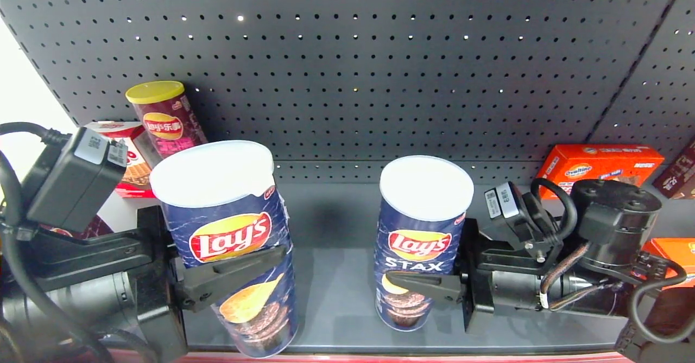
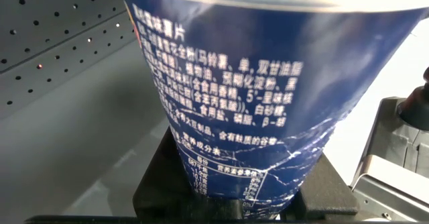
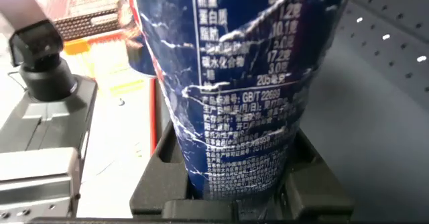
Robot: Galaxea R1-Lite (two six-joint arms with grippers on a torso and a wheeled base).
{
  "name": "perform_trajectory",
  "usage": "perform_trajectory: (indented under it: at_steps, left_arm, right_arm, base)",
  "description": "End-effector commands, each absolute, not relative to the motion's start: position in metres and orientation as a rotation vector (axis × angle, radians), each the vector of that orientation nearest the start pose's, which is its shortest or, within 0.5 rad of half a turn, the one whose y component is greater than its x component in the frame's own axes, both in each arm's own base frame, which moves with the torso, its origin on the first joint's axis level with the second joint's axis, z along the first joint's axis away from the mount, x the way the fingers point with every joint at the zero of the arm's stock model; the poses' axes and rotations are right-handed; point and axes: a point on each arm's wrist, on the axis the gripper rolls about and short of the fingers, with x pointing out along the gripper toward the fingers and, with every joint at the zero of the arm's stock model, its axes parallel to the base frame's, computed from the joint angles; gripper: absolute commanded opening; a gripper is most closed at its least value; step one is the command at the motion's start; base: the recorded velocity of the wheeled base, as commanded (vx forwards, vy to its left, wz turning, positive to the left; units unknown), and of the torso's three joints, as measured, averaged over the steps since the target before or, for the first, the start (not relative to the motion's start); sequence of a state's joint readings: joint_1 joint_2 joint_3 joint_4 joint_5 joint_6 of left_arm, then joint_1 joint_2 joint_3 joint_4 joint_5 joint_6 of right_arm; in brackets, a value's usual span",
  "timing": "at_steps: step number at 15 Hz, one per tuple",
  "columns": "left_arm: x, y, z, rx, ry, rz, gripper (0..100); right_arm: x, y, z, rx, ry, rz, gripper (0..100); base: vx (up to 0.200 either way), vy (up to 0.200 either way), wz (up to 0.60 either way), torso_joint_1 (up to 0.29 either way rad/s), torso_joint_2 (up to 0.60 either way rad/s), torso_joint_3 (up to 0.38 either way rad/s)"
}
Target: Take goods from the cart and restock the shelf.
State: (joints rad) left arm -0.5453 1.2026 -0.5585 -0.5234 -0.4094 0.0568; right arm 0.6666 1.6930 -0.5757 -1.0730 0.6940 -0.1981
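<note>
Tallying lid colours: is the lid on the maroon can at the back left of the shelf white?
No, the maroon can standing against the pegboard carries a yellow lid.

1. The left pincer (image 1: 239,268) clamps a blue chip can (image 1: 225,227), which tilts over the shelf's (image 1: 336,287) front edge, left of middle.
2. The right pincer (image 1: 418,279) grips a second blue chip can (image 1: 421,243), nearly upright, right of middle.
3. A maroon can (image 1: 165,121) stands near the back left corner by the pegboard (image 1: 347,53), touching a red-and-white box (image 1: 127,162).
4. An orange box (image 1: 600,165) lies at the back right.
</note>
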Motion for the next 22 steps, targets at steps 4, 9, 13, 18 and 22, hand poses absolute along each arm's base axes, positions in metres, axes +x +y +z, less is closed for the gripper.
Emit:
perform_trajectory:
  at_steps: [4, 9, 13, 18, 22]
  left_arm:
    - [0.147, -0.099, 0.223, 0.061, 0.097, -0.956, 0]
    - [0.147, -0.099, 0.222, 0.061, 0.102, -0.956, 0]
    - [0.146, -0.099, 0.221, 0.061, 0.106, -0.956, 0]
    - [0.146, -0.099, 0.221, 0.061, 0.106, -0.956, 0]
    - [0.146, -0.099, 0.219, 0.062, 0.113, -0.956, 0]
  right_arm:
    - [0.209, 0.19, 0.16, -0.165, -0.054, 1.383, 0]
    - [0.216, 0.196, 0.154, -0.168, -0.041, 1.384, 0]
    - [0.222, 0.199, 0.153, -0.167, -0.054, 1.38, 0]
    - [0.22, 0.194, 0.156, -0.17, -0.065, 1.372, 100]
    - [0.213, 0.172, 0.168, -0.169, -0.109, 1.332, 100]
  base:
    - [0.0, 0.0, 0.0, 0.0, 0.0, 0.0]
    - [0.0, 0.0, 0.0, 0.0, 0.0, 0.0]
    - [0.0, 0.0, 0.0, 0.0, 0.0, 0.0]
    - [0.0, 0.0, 0.0, 0.0, 0.0, 0.0]
    - [0.0, 0.0, 0.0, 0.0, 0.0, 0.0]
